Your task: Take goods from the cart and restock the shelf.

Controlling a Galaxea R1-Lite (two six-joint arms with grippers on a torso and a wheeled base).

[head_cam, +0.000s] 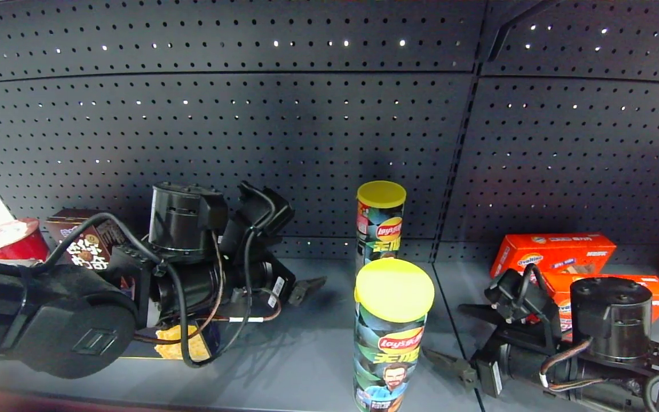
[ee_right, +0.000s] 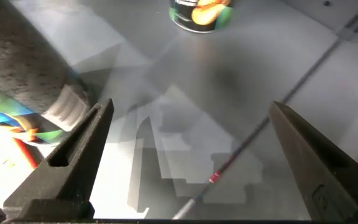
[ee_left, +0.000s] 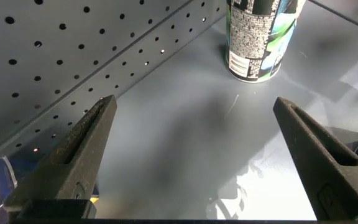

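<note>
**A:** Where are the goods at this moment?

**B:** The front chip can [head_cam: 392,332] stands upright near the front edge of the shelf [head_cam: 306,355] and has a yellow lid. It is the thing closest to me.

**A:** And your right side?

**B:** My right gripper [ee_right: 192,106] is at 3 o'clock from this can. It is near the can but apart from it, and it points toward 9 o'clock. Its fingers are spread wide and hold nothing.

**A:** What about the left?

**B:** My left gripper [ee_left: 194,102] is at 10 o'clock from the front can, well apart, and it points toward 3 o'clock. It is also wide, and I see only the grey shelf floor between the fingers. Under my left arm lies a yellow and blue packet [head_cam: 166,343], partly hidden.

**A:** What is farther back?

**B:** The second chip can [head_cam: 380,226] is at 12 o'clock from the first one, upright, close to the perforated back wall [head_cam: 306,143]. At 3 o'clock from it are two orange boxes [head_cam: 552,252]. One is at the wall, and the other is nearer, partly behind my right arm. At 9 o'clock from it, far along the wall, stands a brown box [head_cam: 86,240]. A red cup [head_cam: 18,239] is just beside the box, more toward 9 o'clock.
</note>
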